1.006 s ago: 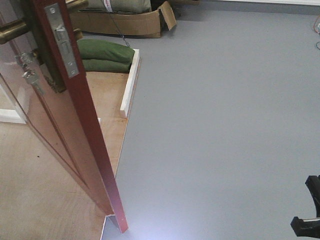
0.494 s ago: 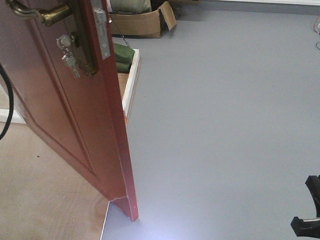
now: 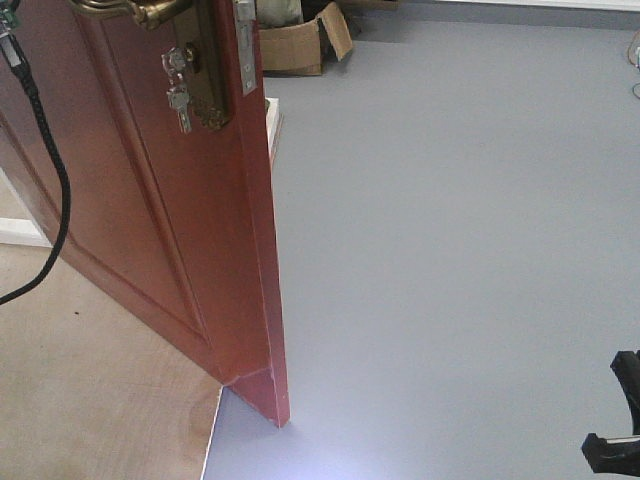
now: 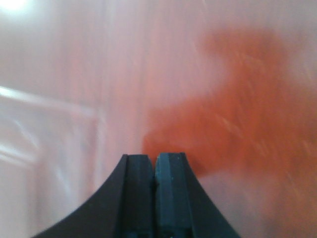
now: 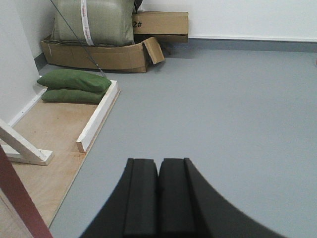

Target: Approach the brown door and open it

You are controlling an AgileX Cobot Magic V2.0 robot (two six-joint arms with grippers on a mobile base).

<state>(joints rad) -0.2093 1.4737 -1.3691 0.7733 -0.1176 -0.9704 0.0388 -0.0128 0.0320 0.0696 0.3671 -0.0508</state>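
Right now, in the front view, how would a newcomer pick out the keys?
Start at the tall glossy reddish-brown wooden door filling the view's left. Near its free edge, below the ornate brass lever handle, small silver keys hang from the keyhole; nothing else there dangles.

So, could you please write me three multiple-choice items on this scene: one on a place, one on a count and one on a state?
1. Where do the keys hang on the brown door?
A) just below the brass handle
B) near its bottom corner
C) on its narrow edge

2. How many green bags lie stacked in the right wrist view?
A) one
B) two
C) four

3. How is the right gripper?
A) open
B) shut on the handle
C) shut, holding nothing

Answers: 1 A, the keys dangle under the handle. 2 B, one bag lies on another. 3 C, it is closed, with only grey floor ahead.
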